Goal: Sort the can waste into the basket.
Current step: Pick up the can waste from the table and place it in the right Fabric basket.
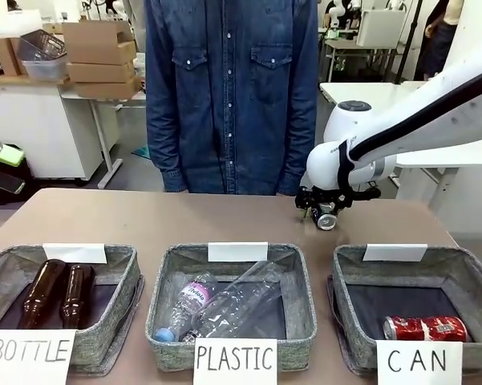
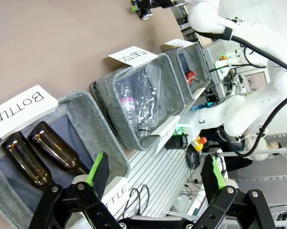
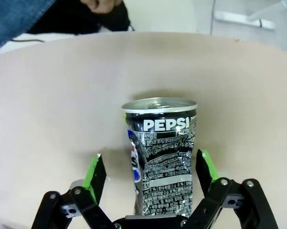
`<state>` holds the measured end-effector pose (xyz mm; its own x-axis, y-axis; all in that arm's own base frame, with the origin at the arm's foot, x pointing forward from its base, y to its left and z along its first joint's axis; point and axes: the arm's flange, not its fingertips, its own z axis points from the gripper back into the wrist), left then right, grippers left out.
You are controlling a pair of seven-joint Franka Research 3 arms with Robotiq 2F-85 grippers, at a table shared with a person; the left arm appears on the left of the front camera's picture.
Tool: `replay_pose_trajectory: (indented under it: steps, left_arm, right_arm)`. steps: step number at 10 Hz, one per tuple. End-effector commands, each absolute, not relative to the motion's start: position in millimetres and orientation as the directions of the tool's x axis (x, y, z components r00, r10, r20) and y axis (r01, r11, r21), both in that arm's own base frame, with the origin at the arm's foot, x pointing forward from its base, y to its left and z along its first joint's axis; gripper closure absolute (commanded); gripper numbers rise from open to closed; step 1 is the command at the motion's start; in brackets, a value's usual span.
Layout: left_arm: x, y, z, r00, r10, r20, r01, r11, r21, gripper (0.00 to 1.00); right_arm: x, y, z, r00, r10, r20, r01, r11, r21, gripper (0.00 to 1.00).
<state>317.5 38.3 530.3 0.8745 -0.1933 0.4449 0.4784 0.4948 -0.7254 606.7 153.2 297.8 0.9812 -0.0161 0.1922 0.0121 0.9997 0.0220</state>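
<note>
A dark Pepsi can (image 3: 162, 157), slightly dented, lies on its side on the tan table between the fingers of my right gripper (image 3: 150, 161). The jaws are open, with a gap on each side of the can. In the front view that gripper (image 1: 324, 210) is low over the far right of the table, behind the grey basket (image 1: 473, 273) marked "CAN". A red can (image 1: 425, 327) lies on its side inside that basket. My left gripper (image 2: 157, 167) hangs open and holds nothing, high above the "BOTTLE" basket end.
The "PLASTIC" basket (image 1: 301, 273) holds clear plastic bottles. In the "BOTTLE" basket (image 1: 8, 265) lie two brown glass bottles. A person in a denim shirt (image 1: 228, 88) stands at the far edge, close behind the can.
</note>
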Motion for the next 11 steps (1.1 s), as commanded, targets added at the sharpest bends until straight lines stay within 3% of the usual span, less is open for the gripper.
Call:
replay_pose_trajectory:
  steps: [1,2,4,5,6,7,11]
  left_arm:
    - [317.9,38.0,529.9,0.867,-0.186,0.462,0.49,0.49,-0.721,0.0]
    - [317.9,38.0,529.9,0.867,-0.186,0.462,0.49,0.49,-0.721,0.0]
    - [317.9,38.0,529.9,0.867,-0.186,0.462,0.49,0.49,-0.721,0.0]
    - [317.9,38.0,529.9,0.867,-0.186,0.462,0.49,0.49,-0.721,0.0]
    - [317.9,38.0,529.9,0.867,-0.186,0.462,0.49,0.49,-0.721,0.0]
    - [317.9,38.0,529.9,0.867,-0.186,0.462,0.49,0.49,-0.721,0.0]
    - [317.9,38.0,529.9,0.867,-0.186,0.462,0.49,0.49,-0.721,0.0]
  right_arm:
    - [609.6,158.5,302.2,0.982,-0.043,0.186,0.047,0.999,-0.017,0.6]
    - [609.4,157.5,301.6,0.982,-0.048,0.181,0.051,0.999,-0.012,1.0]
    - [608.6,155.9,300.8,0.983,-0.046,0.176,0.048,0.999,-0.011,1.0]
    - [608.2,154.9,300.6,0.984,-0.044,0.175,0.046,0.999,-0.009,0.87]
    - [607.9,153.9,300.8,0.984,-0.042,0.175,0.044,0.999,-0.011,0.97]
    - [608.0,153.0,300.7,0.984,-0.039,0.172,0.042,0.999,-0.011,1.0]
    - [602.7,150.8,307.7,0.985,-0.001,0.173,0.003,1.0,-0.008,1.0]
